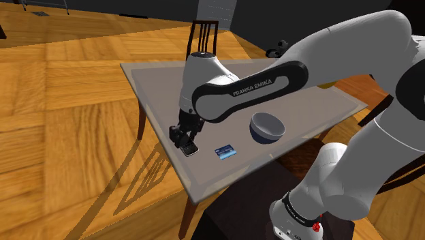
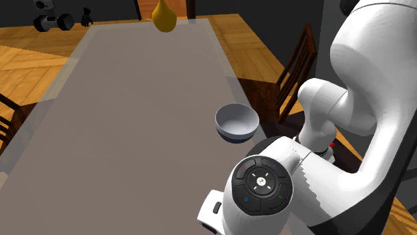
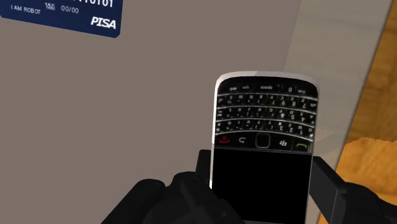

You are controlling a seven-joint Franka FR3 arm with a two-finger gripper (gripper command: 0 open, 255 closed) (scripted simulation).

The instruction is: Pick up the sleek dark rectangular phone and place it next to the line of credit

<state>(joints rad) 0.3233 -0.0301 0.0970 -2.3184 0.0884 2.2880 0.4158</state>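
The dark phone (image 3: 262,137), with a silver rim, a small keyboard and a black screen, sits between my gripper's (image 3: 263,175) two black fingers (image 3: 323,181), which clasp its long sides. In the shoulder view the gripper (image 1: 186,142) hangs low over the grey table (image 1: 156,88) near its left edge, with the phone (image 1: 191,148) at its tips. The blue credit card (image 1: 225,151) lies flat on the table a short way to the right of the gripper. A corner of the card (image 3: 70,16) lies ahead of the fingers and off to one side. I cannot tell whether the phone touches the table.
A grey-blue bowl (image 1: 267,127) stands right of the card; it is also near the arm in the second exterior view (image 2: 236,123). A yellow rounded object (image 2: 164,16) sits at the table's far end. A wooden chair (image 1: 203,35) stands behind the table. The table edge (image 3: 337,76) and wood floor lie close beside the phone.
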